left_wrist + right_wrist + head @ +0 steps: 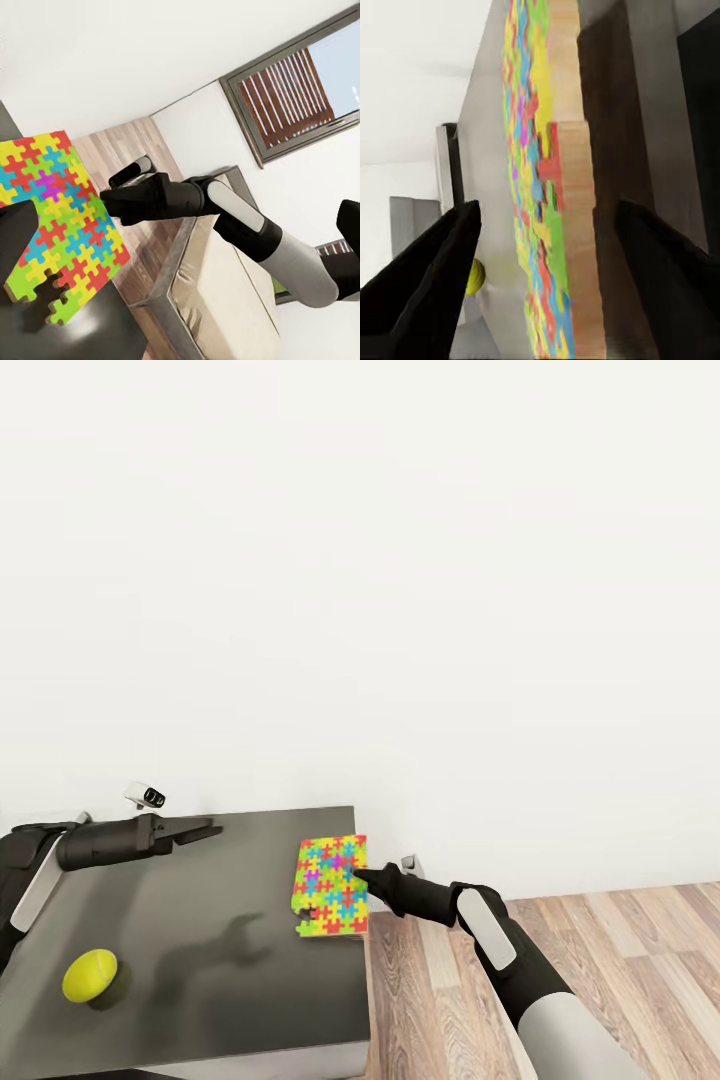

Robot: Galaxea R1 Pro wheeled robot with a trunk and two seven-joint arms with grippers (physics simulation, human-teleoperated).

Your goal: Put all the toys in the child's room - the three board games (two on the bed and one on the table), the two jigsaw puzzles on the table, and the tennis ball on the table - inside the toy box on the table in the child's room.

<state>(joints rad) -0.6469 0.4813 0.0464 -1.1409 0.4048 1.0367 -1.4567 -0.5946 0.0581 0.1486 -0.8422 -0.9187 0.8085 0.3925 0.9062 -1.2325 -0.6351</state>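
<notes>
Right gripper [362,877] straddles jigsaw puzzle [332,887], jaws spread, unclosed.
Overhanging the dark side unit [200,920], a nudge could tip it floorward.

Plain white wall [360,560], wood-plank floor [600,940], dark grey tabletop [200,980] against the wall, slatted window [289,94], beige mattress [217,300] in a grey frame

Head view: high, facing down at dark table [200,920] corner, white wall behind. Left wrist view: looks across tabletop toward bed [225,300], window. Right wrist view: very near, edge-on. All share jigsaw puzzle [333,885] [56,225] [547,195].
</notes>
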